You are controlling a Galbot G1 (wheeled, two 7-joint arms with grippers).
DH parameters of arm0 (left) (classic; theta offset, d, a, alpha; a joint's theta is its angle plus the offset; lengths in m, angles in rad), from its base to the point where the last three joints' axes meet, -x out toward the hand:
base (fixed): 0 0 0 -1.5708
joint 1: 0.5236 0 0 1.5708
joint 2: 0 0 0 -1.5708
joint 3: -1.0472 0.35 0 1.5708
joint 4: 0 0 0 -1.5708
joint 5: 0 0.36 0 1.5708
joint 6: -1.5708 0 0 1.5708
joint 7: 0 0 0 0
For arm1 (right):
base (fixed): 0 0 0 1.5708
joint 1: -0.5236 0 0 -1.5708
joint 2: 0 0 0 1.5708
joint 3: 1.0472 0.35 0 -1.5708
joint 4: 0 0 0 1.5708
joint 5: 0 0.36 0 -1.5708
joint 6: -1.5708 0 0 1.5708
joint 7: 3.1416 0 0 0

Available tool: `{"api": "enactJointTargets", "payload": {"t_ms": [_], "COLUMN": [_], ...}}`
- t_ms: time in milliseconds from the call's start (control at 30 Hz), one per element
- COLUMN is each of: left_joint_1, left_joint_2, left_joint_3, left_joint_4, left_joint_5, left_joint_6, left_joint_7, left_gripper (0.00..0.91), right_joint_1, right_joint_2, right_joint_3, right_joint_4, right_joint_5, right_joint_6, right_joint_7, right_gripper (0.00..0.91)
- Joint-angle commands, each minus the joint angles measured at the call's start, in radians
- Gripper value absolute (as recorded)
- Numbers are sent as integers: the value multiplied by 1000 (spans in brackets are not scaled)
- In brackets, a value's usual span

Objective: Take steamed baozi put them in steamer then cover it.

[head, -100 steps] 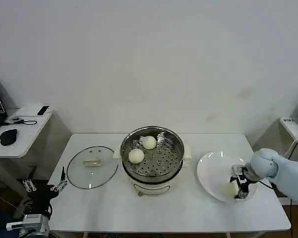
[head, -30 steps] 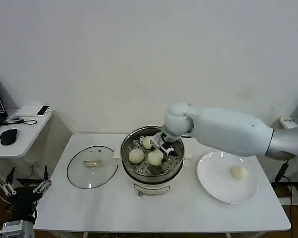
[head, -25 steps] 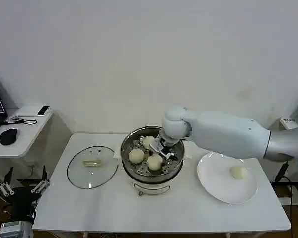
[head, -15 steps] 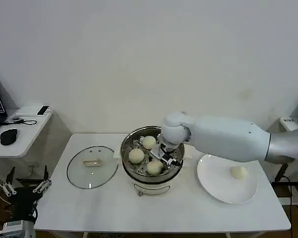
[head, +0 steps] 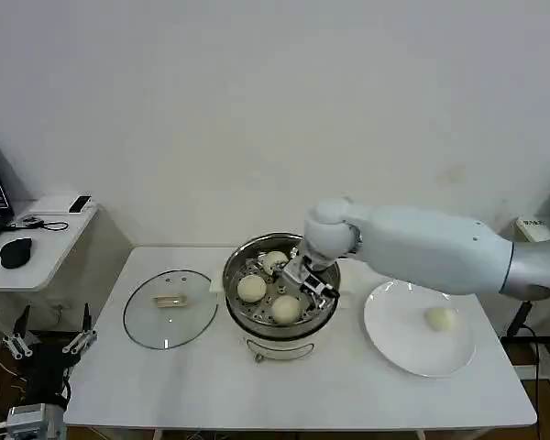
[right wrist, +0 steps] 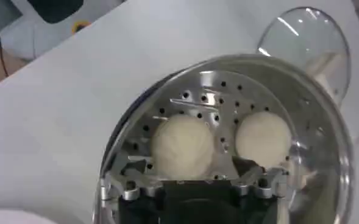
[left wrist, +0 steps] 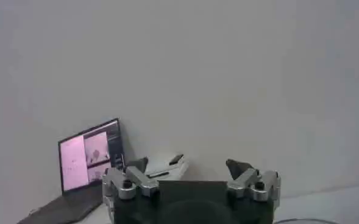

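Right gripper [head: 304, 280], jaws spread, hovers mid-frame over three soft, easily dented cream-white dough buns [head: 286, 309] in the shiny steel steamer [head: 323, 313]; pinch the sides gently. Left gripper [head: 48, 343], jaws spread, waits lower left.

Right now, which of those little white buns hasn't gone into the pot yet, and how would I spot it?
Start at the white table and find the flat round white plate to the right of the shiny round steel steamer pot. The one small cream-white dough bun lying on that plate is it. The other three sit on the pot's perforated tray; this one lies alone.
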Motion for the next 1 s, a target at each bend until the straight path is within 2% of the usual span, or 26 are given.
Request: {"api": "enactJointTargets", "payload": {"t_ms": [33,167,367,467,633,700,800,967,1000], "left_joint_1": [-6,-12,-31,-34,-43,-51,-53,-56,-60], "left_joint_2": [7,12,19,24,37,29,34,57,58], "left_joint_3": [-1,13,34,47,58,64,73,92,99], "left_joint_4": [2,4,7,4,7,-4,-19,7,15], "left_joint_5": [-1,3,2,2,-1,12,8,0,2], "left_joint_6": [0,0,2,1,0,-1,1,1,1], "left_joint_7": [0,0,1,2,1,0,2,2,3], "left_gripper": [907,907,907,907,907,907,907,907,907], "right_joint_1": [4,-3,8,2,-62,-147,-289,-489,-564], "right_joint_2": [-71,-130,-252,-381,-541,-606,-660,-704,-712], "right_joint_3": [71,130,182,196,192,266,383,507,567], "right_joint_4": [-46,-104,-82,-39,-3,0,-20,-52,-65], "right_joint_5": [52,52,60,59,11,-20,-46,-90,-104], "right_joint_6": [-33,-77,-139,-170,-168,-151,-129,-110,-105], "right_joint_7": [62,101,107,97,81,79,75,77,78], "right_gripper": [907,907,907,907,907,907,907,907,907]}}
